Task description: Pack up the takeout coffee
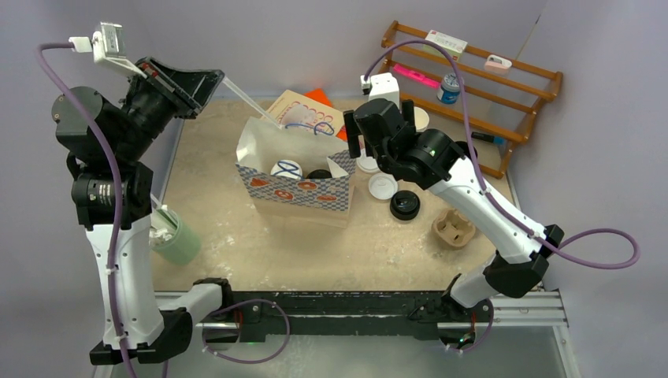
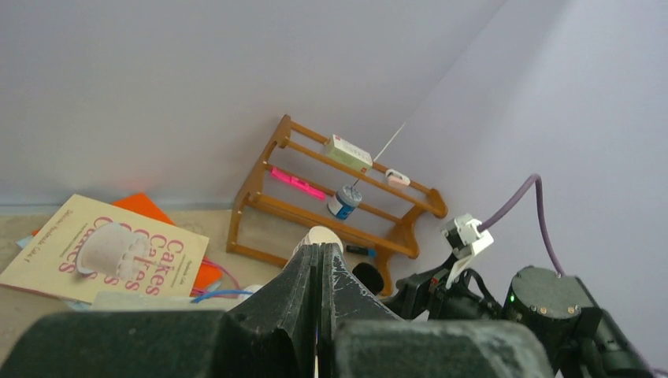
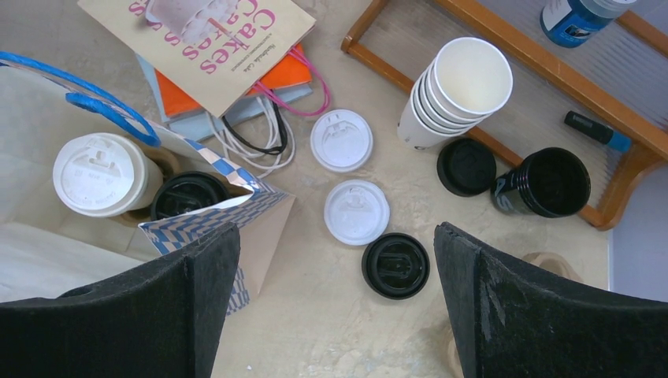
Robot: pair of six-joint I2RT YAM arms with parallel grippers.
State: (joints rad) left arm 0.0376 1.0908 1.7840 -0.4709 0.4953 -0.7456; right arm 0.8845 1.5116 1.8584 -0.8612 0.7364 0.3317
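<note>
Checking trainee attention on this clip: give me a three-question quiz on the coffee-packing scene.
1. True or false: the white-lid cup and black-lid cup both sit inside the bag.
2. How many loose white lids lie outside the bag?
3. Which is open: A) left gripper, B) right gripper?
Key: 1 true; 2 two; 3 B.

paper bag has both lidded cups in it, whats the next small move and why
Probably open the left claw and drop the thin straw it holds into the paper bag. The white-lidded cup and black-lidded cup already sit inside, and the right claw hangs open and empty beside the bag, so packing looks done but for the straw.
</note>
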